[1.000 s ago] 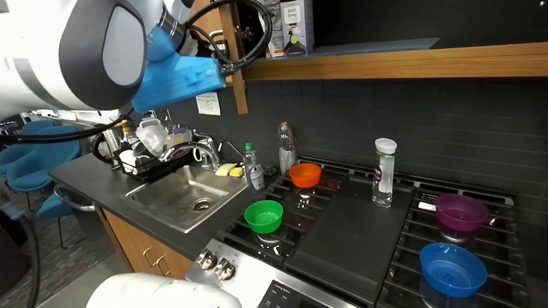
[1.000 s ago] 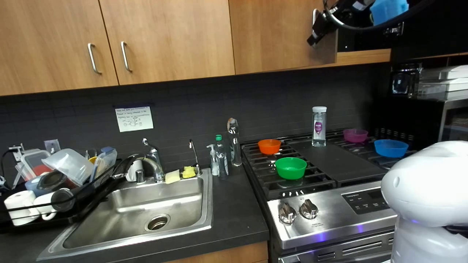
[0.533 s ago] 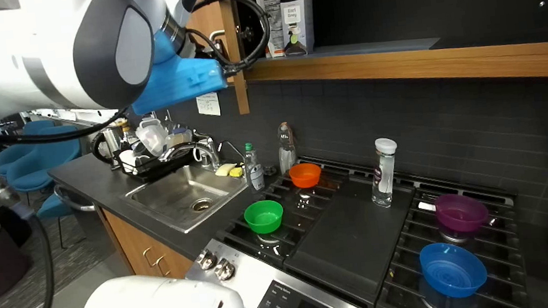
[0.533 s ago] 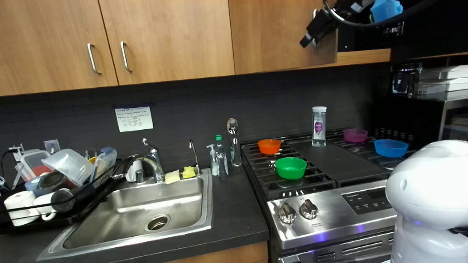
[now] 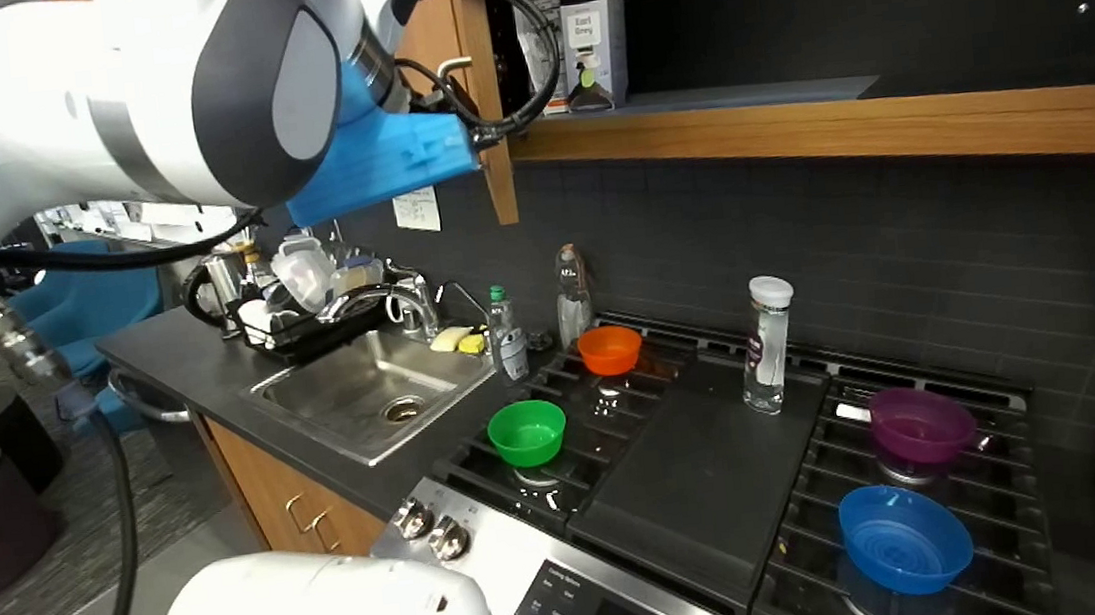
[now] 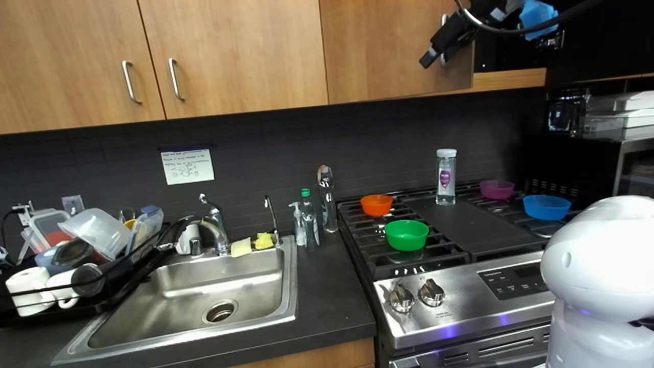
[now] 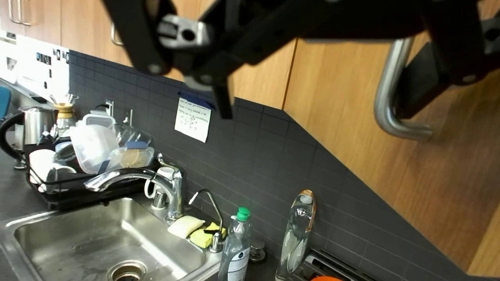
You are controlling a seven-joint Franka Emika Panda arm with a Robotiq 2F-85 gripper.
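In the wrist view my gripper (image 7: 315,113) stands open, its two black fingers wide apart. A metal door handle (image 7: 384,101) lies between them, much closer to the right finger (image 7: 420,84). That finger sits inside the handle's loop, between bar and door; whether it touches cannot be told. The handle belongs to a wooden cabinet door (image 7: 422,187), which hangs swung out from the shelf. In an exterior view one finger (image 6: 428,57) shows to the left of the handle (image 6: 443,41). The arm's blue-covered part (image 5: 387,157) blocks much of the door in an exterior view.
The open shelf (image 5: 832,129) holds a tea box (image 5: 595,52) and a bag. Below, the stove carries orange (image 5: 610,350), green (image 5: 527,432), purple (image 5: 920,424) and blue (image 5: 904,539) bowls and a white-capped bottle (image 5: 765,347). A sink (image 6: 219,286) and dish rack (image 6: 102,286) stand left.
The gripper has opened, one finger swinging away from the handle. The arm has moved slightly right in an exterior view, and the door's edge has shifted a little the same way.
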